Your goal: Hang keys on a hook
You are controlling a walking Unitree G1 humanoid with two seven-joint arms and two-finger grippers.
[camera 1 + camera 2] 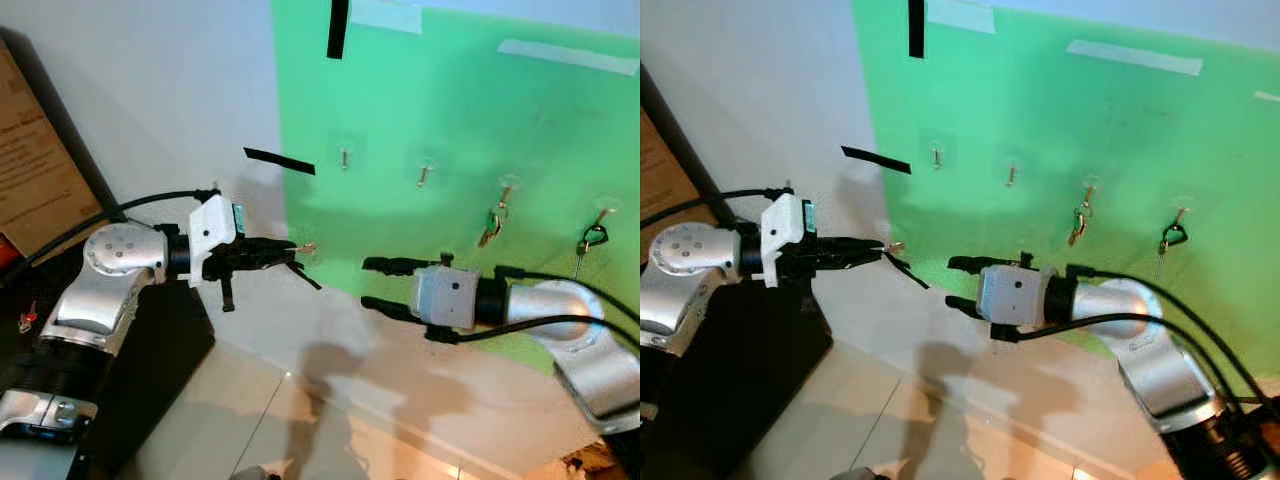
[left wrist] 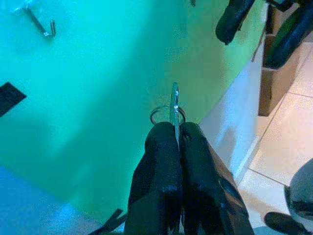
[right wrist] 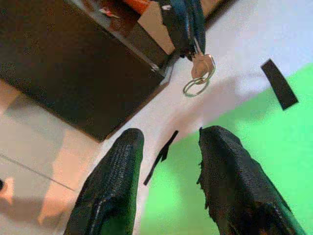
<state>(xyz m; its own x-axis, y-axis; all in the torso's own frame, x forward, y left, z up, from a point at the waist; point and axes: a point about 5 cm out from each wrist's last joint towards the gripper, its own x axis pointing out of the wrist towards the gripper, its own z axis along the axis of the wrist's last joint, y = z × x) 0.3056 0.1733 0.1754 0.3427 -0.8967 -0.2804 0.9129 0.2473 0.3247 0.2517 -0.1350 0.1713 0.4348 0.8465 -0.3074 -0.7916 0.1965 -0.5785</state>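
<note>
The left pincer [image 1: 290, 255] is clenched on a small silver key with its round wire split ring [image 3: 199, 73], gripping the key by its blade so the ring juts out free beyond the fingertips, which looks like the sensible way to hold it if that ring is to be slipped over a hook. Ahead of this pincer stands the bright green board taped to the white wall [image 1: 450, 110], and the nearest small metal hook on a clear stick-on pad [image 1: 345, 156] sits above and beyond the fingertips, apart from the ring; the next bare hook [image 1: 424, 172] lies further along the board. Two hooks past that already carry keys, a brass-coloured bunch [image 1: 492, 225] and a dark ring with a green tab [image 1: 593, 237], so I judge the bare ones to be the targets. The right pincer [image 1: 370, 283] hovers released, its two black fingers spread with nothing between them, pointing back towards the key and level with it, perhaps ready to steady things. Below the left arm stands a dark cabinet [image 1: 160, 350] on the pale tiled floor [image 1: 300, 420]. The ring must rise and go forward to meet the hook's upturned tip.
</note>
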